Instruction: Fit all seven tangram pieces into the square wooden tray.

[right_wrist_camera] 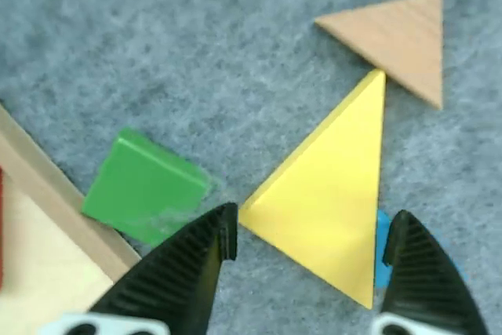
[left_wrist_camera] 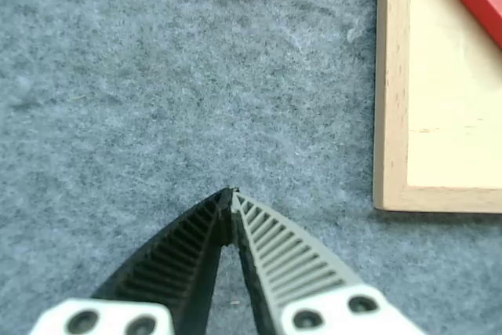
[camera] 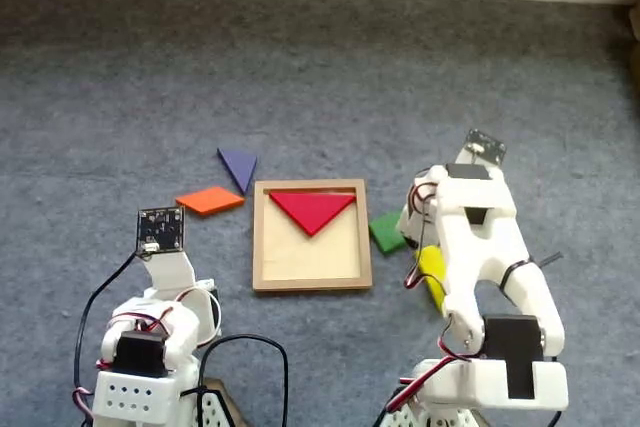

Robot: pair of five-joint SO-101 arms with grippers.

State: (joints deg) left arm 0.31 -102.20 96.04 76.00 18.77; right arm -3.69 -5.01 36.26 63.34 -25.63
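Right wrist view: right claw [right_wrist_camera: 311,216] agape astride yellow triangle [right_wrist_camera: 329,186]; left claw [left_wrist_camera: 230,194] tips together, empty.

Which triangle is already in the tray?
The red triangle: it's inside the wooden tray. The purple triangle, yellow triangle and tan triangle lie outside.

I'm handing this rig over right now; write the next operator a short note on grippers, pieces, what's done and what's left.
Left gripper: shut, empty, over carpet beside the tray.
Right gripper: open, fingers either side of the yellow triangle, not closed on it.
Done: red triangle lies in the tray.
Left: purple triangle, orange parallelogram, green square, yellow triangle, wooden triangle, and a blue piece peeking from under the yellow one. All six are on the carpet.
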